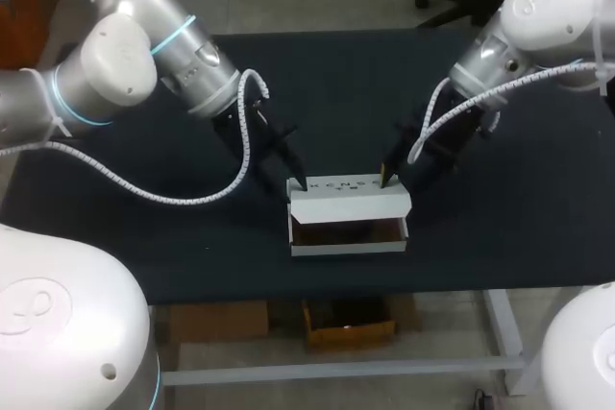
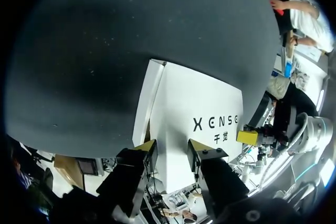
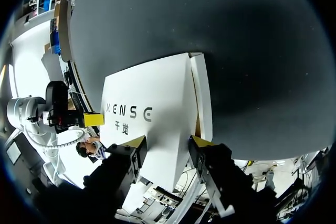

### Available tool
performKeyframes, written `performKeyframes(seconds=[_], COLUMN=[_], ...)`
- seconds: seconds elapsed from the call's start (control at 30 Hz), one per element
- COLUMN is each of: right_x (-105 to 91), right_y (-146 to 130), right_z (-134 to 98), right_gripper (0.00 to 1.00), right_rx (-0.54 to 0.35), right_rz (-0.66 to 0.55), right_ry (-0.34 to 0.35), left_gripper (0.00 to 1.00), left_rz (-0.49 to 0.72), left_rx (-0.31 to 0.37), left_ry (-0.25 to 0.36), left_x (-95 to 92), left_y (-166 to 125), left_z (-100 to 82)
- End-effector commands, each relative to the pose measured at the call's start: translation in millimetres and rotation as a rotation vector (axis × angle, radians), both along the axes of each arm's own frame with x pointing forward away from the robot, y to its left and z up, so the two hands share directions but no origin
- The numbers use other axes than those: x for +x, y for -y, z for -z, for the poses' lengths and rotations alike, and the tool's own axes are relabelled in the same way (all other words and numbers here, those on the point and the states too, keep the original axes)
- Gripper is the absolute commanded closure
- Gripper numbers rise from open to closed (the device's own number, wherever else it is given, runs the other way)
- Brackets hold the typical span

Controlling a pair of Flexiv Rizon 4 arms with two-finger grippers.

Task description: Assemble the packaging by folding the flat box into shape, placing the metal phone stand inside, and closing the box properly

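Yellow-tipped fingers of the left gripper [image 2: 172, 149] are standing apart and pinching nothing. Both tips are sitting at the edge of the white lid [image 2: 199, 98], one over the printed panel and one by the lid's end. Fingers of the right gripper [image 3: 167, 144] are likewise standing apart, with their tips sitting at the same panel towards its other end. Neither gripper is clamping the card from two sides, so both appear to be merely resting against it.

Outward from the tips, the lid is slanting over the box [image 1: 348, 248], which is lying near the middle of the black table [image 1: 144, 237], towards the edge nearest the robot. The lid is hanging partly raised, leaving a gap along the front where a brown inside is showing. Something dark is lying in there, but I cannot tell whether it is the metal phone stand.

The box is looking like thin card, so it is probably light, easy to crease and likely to slide on the table when pushed. Pressing evenly near both ends of the lid, close to its free edge, is looking like the safest way to handle it. Pushing at one end alone is likely to twist the lid or skid the whole box.
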State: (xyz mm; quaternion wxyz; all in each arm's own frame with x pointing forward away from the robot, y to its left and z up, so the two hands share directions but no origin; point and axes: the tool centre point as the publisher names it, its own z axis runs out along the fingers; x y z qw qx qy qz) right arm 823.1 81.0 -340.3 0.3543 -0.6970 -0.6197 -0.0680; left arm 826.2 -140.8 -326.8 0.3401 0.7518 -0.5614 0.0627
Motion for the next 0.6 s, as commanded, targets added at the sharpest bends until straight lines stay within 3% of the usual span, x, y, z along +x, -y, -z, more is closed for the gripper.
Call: performKeyframes(seconds=[0.03,0.17,0.6], right_x=[0.4,0.6,1.0], right_y=[-1.1,-1.4,-0.6], right_z=[3.5,5.2,10.7], right_gripper=[0.45,0.40,0.42], right_rx=[0.005,0.007,0.014], right_rz=[-0.003,-0.005,-0.008], right_ry=[-0.001,-0.002,-0.007], left_gripper=[0.62,0.62,0.61], left_rz=[0.000,0.006,0.026], left_rx=[0.000,0.001,0.009], left_ry=[0.008,0.019,0.108], left_x=[-1.6,-1.4,2.5], left_y=[-1.6,-2.1,-5.3], left_z=[-0.3,-0.2,-9.0])
